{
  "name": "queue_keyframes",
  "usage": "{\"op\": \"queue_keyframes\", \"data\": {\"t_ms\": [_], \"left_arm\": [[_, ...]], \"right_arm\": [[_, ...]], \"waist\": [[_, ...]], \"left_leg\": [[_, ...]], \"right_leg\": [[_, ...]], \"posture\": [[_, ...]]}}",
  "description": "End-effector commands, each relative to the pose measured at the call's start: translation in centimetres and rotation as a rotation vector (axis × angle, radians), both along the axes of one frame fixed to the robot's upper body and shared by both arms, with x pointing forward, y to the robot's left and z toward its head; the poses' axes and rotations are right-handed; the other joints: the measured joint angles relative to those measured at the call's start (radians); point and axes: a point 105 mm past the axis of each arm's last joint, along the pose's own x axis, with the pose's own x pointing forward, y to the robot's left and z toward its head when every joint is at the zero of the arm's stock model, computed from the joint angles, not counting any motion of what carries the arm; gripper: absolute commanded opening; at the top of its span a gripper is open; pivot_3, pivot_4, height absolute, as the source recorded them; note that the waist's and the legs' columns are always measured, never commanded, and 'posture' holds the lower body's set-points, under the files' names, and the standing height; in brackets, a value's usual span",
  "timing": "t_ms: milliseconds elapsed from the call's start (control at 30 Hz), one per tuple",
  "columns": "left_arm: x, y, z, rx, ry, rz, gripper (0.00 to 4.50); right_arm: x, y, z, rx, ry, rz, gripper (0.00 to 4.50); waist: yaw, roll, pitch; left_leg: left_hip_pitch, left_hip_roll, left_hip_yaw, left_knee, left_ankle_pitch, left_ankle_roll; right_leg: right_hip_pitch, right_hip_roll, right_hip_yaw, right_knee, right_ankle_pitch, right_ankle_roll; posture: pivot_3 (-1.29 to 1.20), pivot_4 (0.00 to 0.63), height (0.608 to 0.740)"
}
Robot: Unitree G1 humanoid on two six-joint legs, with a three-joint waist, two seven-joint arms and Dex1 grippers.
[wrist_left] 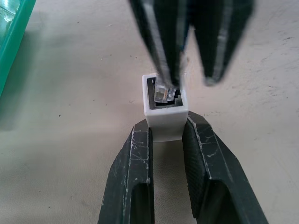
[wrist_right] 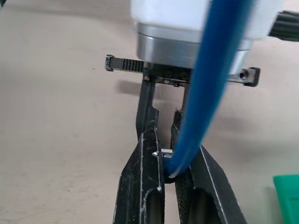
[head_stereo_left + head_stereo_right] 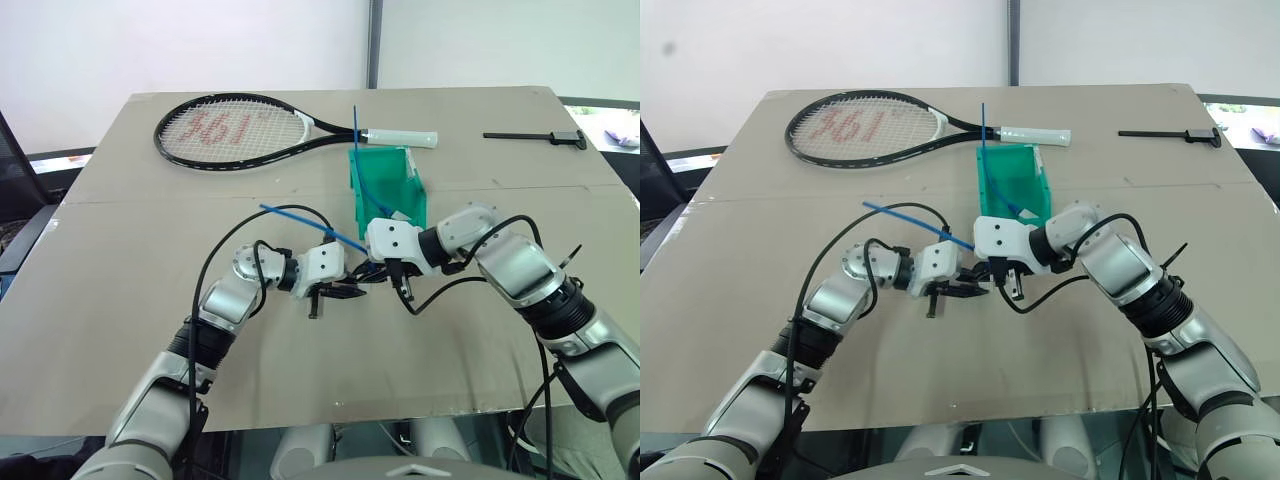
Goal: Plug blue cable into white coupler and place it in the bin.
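I see my left gripper (image 1: 166,135) clenched on the tiny white boxy plastic coupler (image 1: 164,114), holding it just above the brown cardboard table (image 3: 120,300). My right gripper (image 2: 169,161) is clamped on the thin bright blue network cable (image 2: 205,88) near its small clear plug (image 1: 163,94), and this plug sits at the mouth of the coupler's dark socket. The small teal-green plastic bin (image 3: 385,190) stands just behind both grippers, near a black tennis racket (image 3: 240,128).
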Motion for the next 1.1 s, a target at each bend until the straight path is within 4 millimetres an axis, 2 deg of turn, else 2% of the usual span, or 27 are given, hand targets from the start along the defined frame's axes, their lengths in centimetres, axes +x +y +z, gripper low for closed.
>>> {"op": "queue_keyframes", "data": {"t_ms": [33, 567, 867, 933, 1000, 1033, 1067, 1100], "left_arm": [[0.3, -0.4, 0.4, 0.002, -0.024, 0.015, 0.28], [0.2, -0.4, 0.0, -0.005, -0.013, 0.019, 0.28], [0.2, -0.1, -0.2, -0.008, -0.011, 0.03, 0.28], [0.2, -0.1, -0.1, -0.022, -0.003, 0.038, 0.28], [0.2, 0.0, 0.1, -0.047, 0.011, 0.051, 0.28], [0.2, 0.0, 0.2, -0.06, 0.019, 0.055, 0.28], [0.1, 0.1, 0.3, -0.074, 0.032, 0.064, 0.28], [0.1, 0.2, 0.5, -0.091, 0.046, 0.078, 0.28]], "right_arm": [[-0.6, -0.1, -1.4, -0.062, 0.055, 0.009, 0.0], [1.0, 0.3, -1.9, -0.012, 0.136, -0.094, 0.0], [1.1, -0.5, -4.4, -0.02, 0.159, -0.127, 0.0], [1.8, 0.4, -3.1, 0.101, 0.074, -0.139, 0.0], [2.4, 1.1, 0.0, 0.289, 0.013, -0.162, 0.0], [2.3, 1.0, 1.2, 0.349, -0.017, -0.162, 0.68], [2.3, 0.7, 2.1, 0.39, -0.043, -0.169, 0.86], [2.1, 0.3, 3.1, 0.429, -0.07, -0.177, 1.5]], "waist": [[0.001, 0.0, 0.0], [0.002, 0.0, -0.001], [0.002, 0.002, -0.007], [0.001, 0.002, -0.009], [-0.005, 0.002, -0.009], [-0.006, 0.002, -0.009], [-0.006, 0.003, -0.008], [-0.006, 0.004, -0.008]], "left_leg": [[0.0, 0.0, 0.0, 0.0, 0.0, 0.0], [0.0, 0.0, 0.0, 0.0, 0.0, 0.0], [0.0, 0.0, -0.001, 0.0, 0.0, 0.0], [0.0, 0.0, -0.001, 0.0, 0.0, 0.0], [0.001, 0.0, -0.001, 0.0, 0.0, 0.0], [0.001, 0.0, -0.001, 0.0, 0.0, 0.0], [0.001, 0.0, -0.001, 0.0, 0.0, -0.001], [0.0, 0.0, -0.001, 0.0, 0.001, -0.001]], "right_leg": [[0.0, 0.0, 0.0, 0.0, 0.0, 0.0], [0.0, 0.0, 0.0, 0.0, 0.0, 0.0], [0.0, 0.0, 0.0, 0.0, 0.0, 0.0], [0.0, 0.0, 0.0, 0.0, 0.0, 0.0], [0.001, 0.0, 0.0, 0.0, 0.0, 0.0], [0.001, 0.0, 0.0, 0.0, 0.0, 0.0], [0.001, 0.001, 0.0, 0.0, 0.0, 0.0], [0.0, 0.001, 0.0, 0.001, 0.0, 0.0]], "posture": [[0.0, 0.15, 0.74], [0.0, 0.15, 0.74], [0.0, 0.15, 0.74], [0.0, 0.15, 0.74], [0.0, 0.15, 0.74], [0.0, 0.15, 0.74], [0.0, 0.15, 0.74], [0.0, 0.15, 0.74]]}}
